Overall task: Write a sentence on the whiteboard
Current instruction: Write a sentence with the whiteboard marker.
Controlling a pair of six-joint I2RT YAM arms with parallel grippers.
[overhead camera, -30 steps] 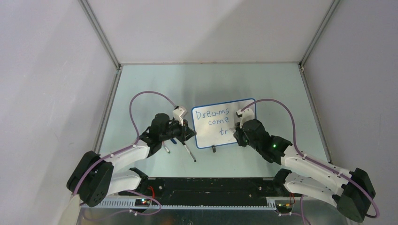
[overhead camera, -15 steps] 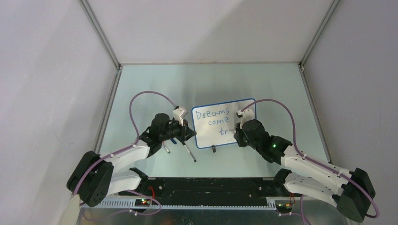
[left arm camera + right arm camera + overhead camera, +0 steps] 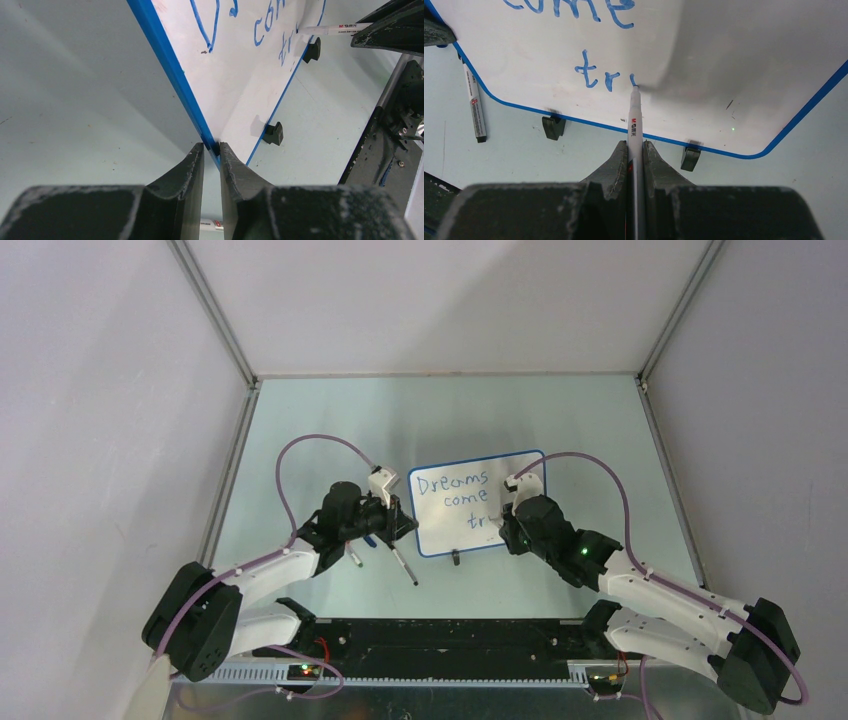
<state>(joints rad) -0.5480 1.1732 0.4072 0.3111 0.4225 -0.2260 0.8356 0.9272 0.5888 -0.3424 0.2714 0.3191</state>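
Note:
The whiteboard (image 3: 450,532) stands on the table, blue-rimmed, with two black clip feet on its near edge. The sentence (image 3: 452,483) reads "Dreams", "come" and "tr" plus the start of another stroke, in blue. My left gripper (image 3: 405,525) is shut on the board's left edge; in the left wrist view my jaws (image 3: 212,150) pinch the blue rim of the whiteboard (image 3: 240,75). My right gripper (image 3: 505,527) is shut on a white marker (image 3: 634,120). Its tip touches the whiteboard (image 3: 724,65) just right of the "tr" of the sentence (image 3: 596,75).
Two spare markers lie on the table left of the board's near corner (image 3: 404,567) (image 3: 353,557); one shows in the right wrist view (image 3: 474,107). Clip feet (image 3: 553,126) (image 3: 690,157) stick out from the near edge. The black base rail (image 3: 450,635) runs along the front.
My right gripper has shifted very slightly with the marker, and a short new stroke has appeared after "tr". The left gripper and the board have not moved.

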